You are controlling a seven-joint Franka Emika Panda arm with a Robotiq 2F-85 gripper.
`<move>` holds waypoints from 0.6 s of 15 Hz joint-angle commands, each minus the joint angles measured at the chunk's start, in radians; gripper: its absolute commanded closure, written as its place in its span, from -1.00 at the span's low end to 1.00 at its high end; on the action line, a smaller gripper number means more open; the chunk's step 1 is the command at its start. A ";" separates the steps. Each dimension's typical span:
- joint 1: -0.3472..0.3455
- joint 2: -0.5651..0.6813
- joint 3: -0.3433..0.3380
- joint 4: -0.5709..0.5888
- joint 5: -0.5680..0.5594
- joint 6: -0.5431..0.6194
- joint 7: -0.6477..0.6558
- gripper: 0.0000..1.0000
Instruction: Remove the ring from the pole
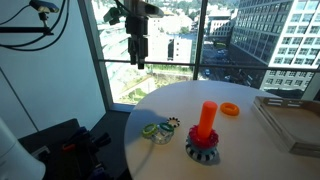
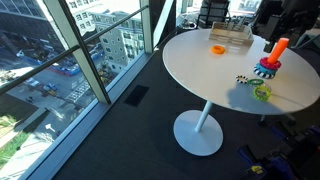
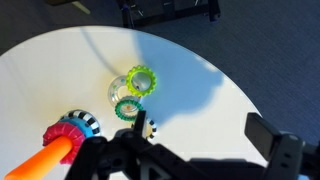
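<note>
One red toothed ring (image 3: 68, 130) sits around the foot of the orange pole (image 1: 207, 117) on the white counter (image 1: 240, 145), not yet lifted, while the hand (image 1: 137, 62) hangs high above and aside from the pole, seemingly spread and empty, so approach is the step, next calling for a descent onto that ring.

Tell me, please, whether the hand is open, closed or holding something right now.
Hand: appears open, holding nothing; it hangs high above the pole.
</note>
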 commanded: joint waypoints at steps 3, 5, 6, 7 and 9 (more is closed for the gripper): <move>-0.051 -0.030 -0.044 -0.062 -0.018 0.138 0.070 -1.00; -0.074 -0.027 -0.057 -0.086 -0.027 0.195 0.102 -1.00; -0.085 -0.024 -0.063 -0.100 -0.034 0.226 0.117 -1.00; -0.097 -0.021 -0.069 -0.116 -0.042 0.261 0.130 -1.00; -0.118 -0.007 -0.081 -0.142 -0.056 0.329 0.147 -1.00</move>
